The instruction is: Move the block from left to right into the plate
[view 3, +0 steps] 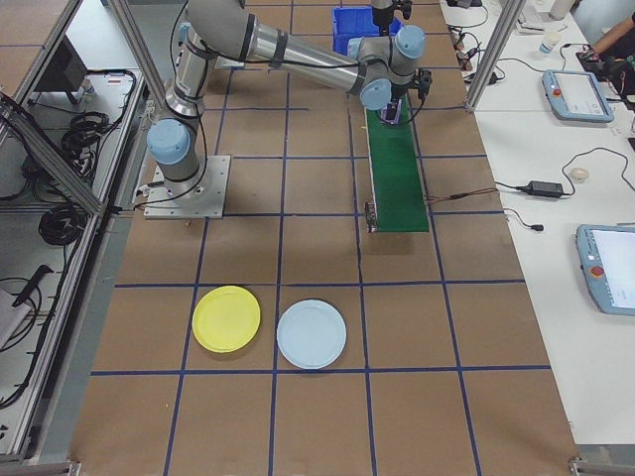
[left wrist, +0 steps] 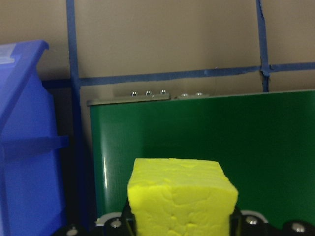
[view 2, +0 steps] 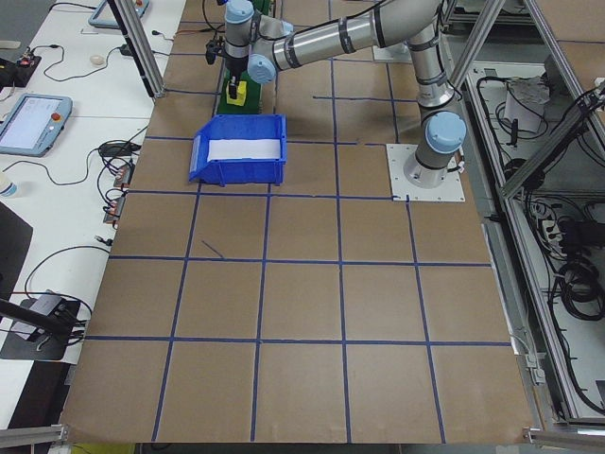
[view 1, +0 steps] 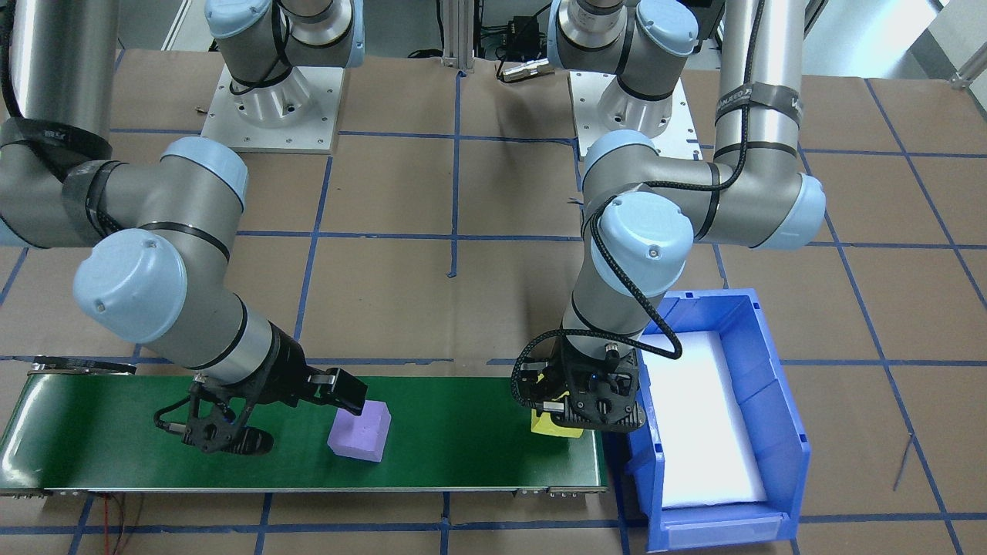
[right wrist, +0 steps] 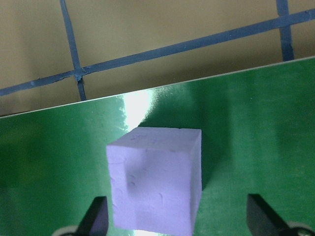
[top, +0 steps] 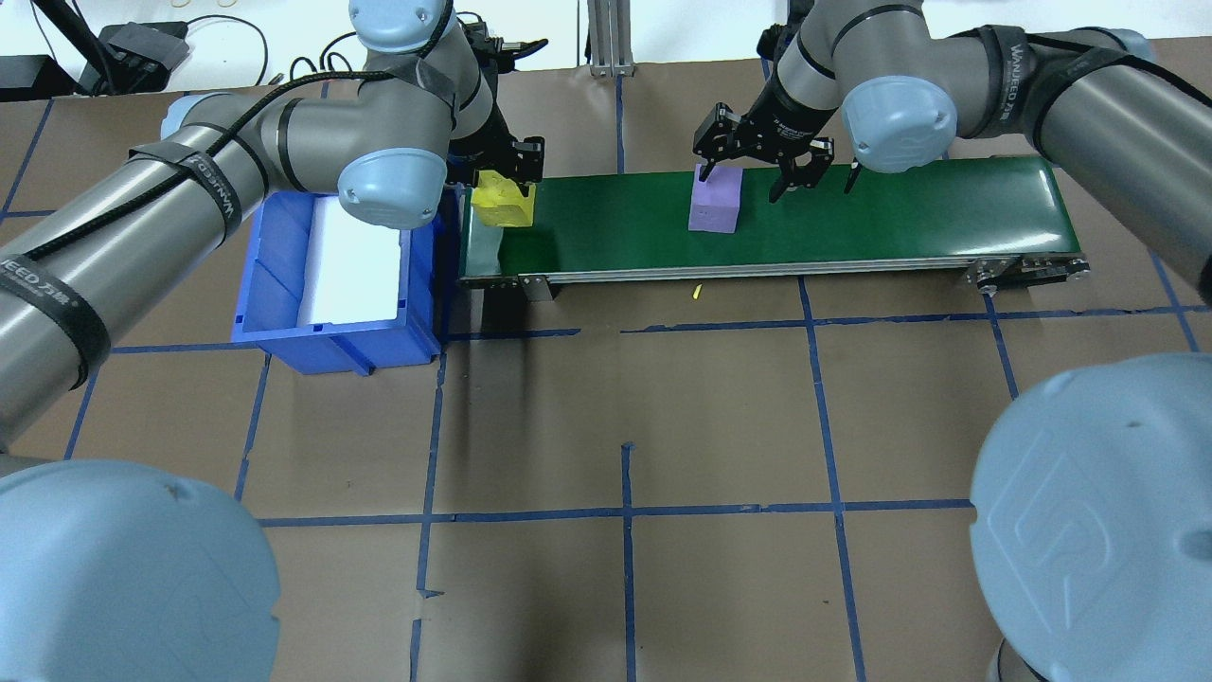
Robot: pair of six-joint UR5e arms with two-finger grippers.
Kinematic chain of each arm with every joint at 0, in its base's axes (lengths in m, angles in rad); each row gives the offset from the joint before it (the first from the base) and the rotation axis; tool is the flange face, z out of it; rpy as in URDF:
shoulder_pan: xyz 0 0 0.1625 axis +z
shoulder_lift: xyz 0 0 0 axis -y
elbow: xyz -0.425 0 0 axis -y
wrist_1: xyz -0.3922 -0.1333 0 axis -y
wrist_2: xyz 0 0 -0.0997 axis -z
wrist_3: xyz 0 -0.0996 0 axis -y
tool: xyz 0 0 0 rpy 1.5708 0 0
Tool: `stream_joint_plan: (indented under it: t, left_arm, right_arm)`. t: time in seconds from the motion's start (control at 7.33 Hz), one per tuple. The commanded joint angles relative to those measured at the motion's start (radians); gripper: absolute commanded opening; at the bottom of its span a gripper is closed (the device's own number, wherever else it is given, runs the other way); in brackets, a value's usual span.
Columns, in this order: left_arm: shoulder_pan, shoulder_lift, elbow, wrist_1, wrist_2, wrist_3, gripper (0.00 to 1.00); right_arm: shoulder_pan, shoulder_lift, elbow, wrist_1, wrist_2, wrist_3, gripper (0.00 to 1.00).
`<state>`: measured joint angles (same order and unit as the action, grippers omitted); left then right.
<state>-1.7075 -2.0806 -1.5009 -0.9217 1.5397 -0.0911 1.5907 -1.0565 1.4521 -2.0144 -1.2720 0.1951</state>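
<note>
Two foam cubes sit on the green conveyor belt (top: 852,218): the left gripper (top: 504,169) is clamped on the yellow cube (top: 502,204) at the end beside the blue bin (top: 284,303), while the right gripper (top: 757,161) hangs spread wide — over the purple cube (top: 714,204), nothing held. Far off on the table, the yellow plate (view 3: 226,318) lies just beside a pale blue plate (view 3: 312,334).

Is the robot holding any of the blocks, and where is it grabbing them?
The left gripper holds the yellow block by its two opposite sides. The right gripper is open around the purple block, not gripping it.
</note>
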Motion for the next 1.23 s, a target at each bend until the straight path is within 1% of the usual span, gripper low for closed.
stream_joint_plan:
  t: [0.0, 0.14, 0.27, 0.41, 0.55, 0.68, 0.82, 0.95, 1.09]
  left_arm:
    - [0.000, -0.038, -0.002, 0.017, 0.002, -0.044, 0.59]
    - [0.000, -0.038, -0.005, 0.017, 0.002, -0.041, 0.62]
    - [0.000, -0.035, -0.001, 0.017, 0.000, -0.041, 0.70]
    - [0.000, -0.017, 0.005, 0.017, 0.000, -0.039, 0.90]
    - [0.003, 0.017, 0.005, 0.009, 0.003, -0.033, 0.98]
    - [0.005, 0.063, -0.002, -0.021, 0.007, -0.032, 1.00]
    - [0.041, 0.132, -0.010, -0.143, 0.069, -0.027, 1.00]
    - [0.092, 0.216, -0.028, -0.223, 0.079, 0.005, 1.00]
    - [0.156, 0.297, -0.030, -0.344, 0.080, 0.070, 1.00]
  right_arm:
    - [0.000, 0.025, -0.004, -0.009, -0.027, -0.022, 1.00]
    - [0.000, 0.033, 0.005, -0.048, -0.049, -0.026, 0.97]
    - [0.000, 0.035, 0.010, -0.056, -0.120, -0.049, 0.72]
    - [-0.001, 0.038, 0.010, -0.055, -0.191, -0.080, 0.46]
    - [-0.012, 0.026, 0.007, -0.055, -0.205, -0.112, 0.38]
    - [-0.053, -0.006, 0.008, -0.049, -0.210, -0.164, 0.38]
    - [-0.101, -0.063, 0.023, 0.000, -0.251, -0.283, 0.38]
    - [-0.189, -0.129, 0.074, 0.046, -0.339, -0.495, 0.40]
    - [-0.321, -0.228, 0.138, 0.083, -0.363, -0.661, 0.40]
